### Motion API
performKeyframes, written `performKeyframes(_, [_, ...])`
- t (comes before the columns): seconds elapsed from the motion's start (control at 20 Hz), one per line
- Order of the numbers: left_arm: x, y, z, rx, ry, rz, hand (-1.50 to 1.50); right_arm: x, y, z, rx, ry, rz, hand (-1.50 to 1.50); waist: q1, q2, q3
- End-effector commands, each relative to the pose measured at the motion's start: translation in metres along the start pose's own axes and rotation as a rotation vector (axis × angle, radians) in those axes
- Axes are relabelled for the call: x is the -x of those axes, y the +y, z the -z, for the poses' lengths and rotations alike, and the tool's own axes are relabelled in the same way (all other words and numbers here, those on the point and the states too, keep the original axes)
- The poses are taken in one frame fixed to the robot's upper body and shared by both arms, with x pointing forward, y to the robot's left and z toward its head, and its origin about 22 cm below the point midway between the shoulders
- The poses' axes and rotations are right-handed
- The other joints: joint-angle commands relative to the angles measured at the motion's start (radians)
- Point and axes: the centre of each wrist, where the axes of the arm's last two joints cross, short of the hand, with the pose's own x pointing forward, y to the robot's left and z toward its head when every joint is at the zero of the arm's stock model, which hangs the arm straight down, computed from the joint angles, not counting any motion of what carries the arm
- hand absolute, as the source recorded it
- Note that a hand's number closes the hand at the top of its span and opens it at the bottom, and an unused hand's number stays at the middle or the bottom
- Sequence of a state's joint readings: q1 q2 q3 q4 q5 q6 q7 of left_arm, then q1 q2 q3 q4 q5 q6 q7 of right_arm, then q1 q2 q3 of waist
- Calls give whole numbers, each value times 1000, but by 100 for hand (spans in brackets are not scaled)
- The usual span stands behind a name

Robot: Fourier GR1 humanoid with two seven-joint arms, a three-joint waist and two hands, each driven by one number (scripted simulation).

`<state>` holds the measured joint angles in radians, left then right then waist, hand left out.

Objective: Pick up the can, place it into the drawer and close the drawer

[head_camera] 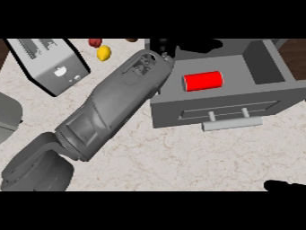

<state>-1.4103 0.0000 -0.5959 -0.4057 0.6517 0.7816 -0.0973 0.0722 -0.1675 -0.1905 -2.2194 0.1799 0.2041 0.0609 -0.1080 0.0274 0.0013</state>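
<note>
The grey left forearm (109,108) slants up across the bench (181,157) to the left hand (159,46), at the back left corner of the open drawer (181,112). I cannot tell whether that hand is open or closed. The red can (203,81) lies on its side inside the drawer, apart from the hand. Only a dark sliver of the right hand (294,186) shows at the lower right edge, and I cannot tell its state. A toaster (49,63) stands far left.

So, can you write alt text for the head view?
A red can lies on its side in an open grey drawer. The left hand is at the drawer's back left corner; the right hand shows at the lower right edge.
</note>
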Motion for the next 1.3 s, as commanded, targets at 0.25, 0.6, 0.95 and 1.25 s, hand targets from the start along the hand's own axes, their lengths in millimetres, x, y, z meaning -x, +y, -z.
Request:
performKeyframes(0.25, [-15, -8, -6, -30, -38, -55, -150, 2, 21, 14, -73, -58, -311, -150, 39, -9, 0])
performKeyframes(0.6, [-35, -14, -7, -23, -41, -50, -150, 29, 53, 32, -168, -40, -550, -150, 85, -18, 0])
performKeyframes(0.95, [-25, 6, 4, -24, -9, -54, -150, 52, 85, 29, -243, 26, -755, -150, 116, -28, -1])
performKeyframes(1.25, [-32, 41, 18, -43, -32, -50, -150, 104, 114, 30, -155, 51, -714, -150, 122, -27, 0])
